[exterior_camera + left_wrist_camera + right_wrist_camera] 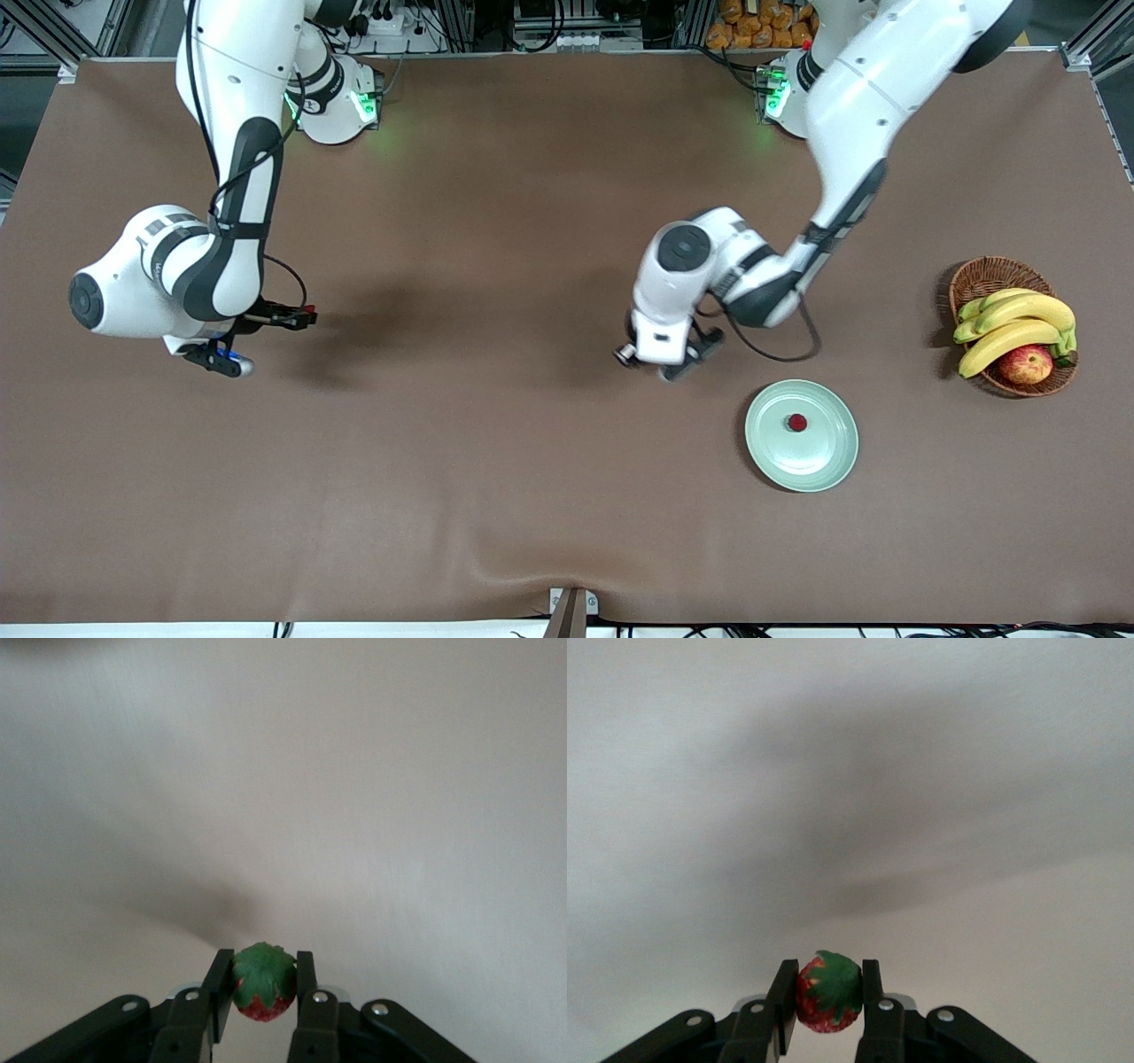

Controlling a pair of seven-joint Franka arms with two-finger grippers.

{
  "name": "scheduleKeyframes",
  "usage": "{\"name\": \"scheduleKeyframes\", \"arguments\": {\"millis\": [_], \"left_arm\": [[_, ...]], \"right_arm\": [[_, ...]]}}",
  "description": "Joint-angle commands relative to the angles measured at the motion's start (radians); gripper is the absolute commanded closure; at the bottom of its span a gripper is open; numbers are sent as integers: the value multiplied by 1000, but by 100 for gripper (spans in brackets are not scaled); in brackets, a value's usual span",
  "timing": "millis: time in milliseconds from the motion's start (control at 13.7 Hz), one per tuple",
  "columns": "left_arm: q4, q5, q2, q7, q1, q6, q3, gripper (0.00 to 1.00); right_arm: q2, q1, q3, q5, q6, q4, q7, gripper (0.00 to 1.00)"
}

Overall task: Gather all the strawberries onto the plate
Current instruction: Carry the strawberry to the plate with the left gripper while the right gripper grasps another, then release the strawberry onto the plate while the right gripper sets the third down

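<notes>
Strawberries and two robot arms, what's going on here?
Each arm is carrying a berry toward the plate, where one strawberry already lies. The left gripper is shut on a strawberry beside the plate. The right gripper is shut on another strawberry at its own end of the table.

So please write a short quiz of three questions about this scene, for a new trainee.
1. True or false: both claws are shut on a strawberry.
2. How many strawberries lie on the mint-green plate? A) none B) one C) two
3. Fill in: the wicker basket holds bananas and an ____.

Key
1. True. The left claw grips a strawberry, and the right claw grips another strawberry.
2. B. One strawberry on the plate lies near its centre.
3. apple; the basket stands toward the left arm's end of the table.
</notes>
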Motion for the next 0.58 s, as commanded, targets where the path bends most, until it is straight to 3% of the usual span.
{"name": "scheduleKeyframes", "arguments": {"millis": [0,291,509], "left_arm": [[26,23,-15,195,102,-51,-4,100],[31,26,-13,507,261,-51,-4,100],[41,26,0,677,341,-48,-3,100]], "right_arm": [[-11,16,-7,-13,-88,94,178,100],[-8,159,3,23,-75,169,529,100],[-5,239,43,121,-9,182,706,100]]}}
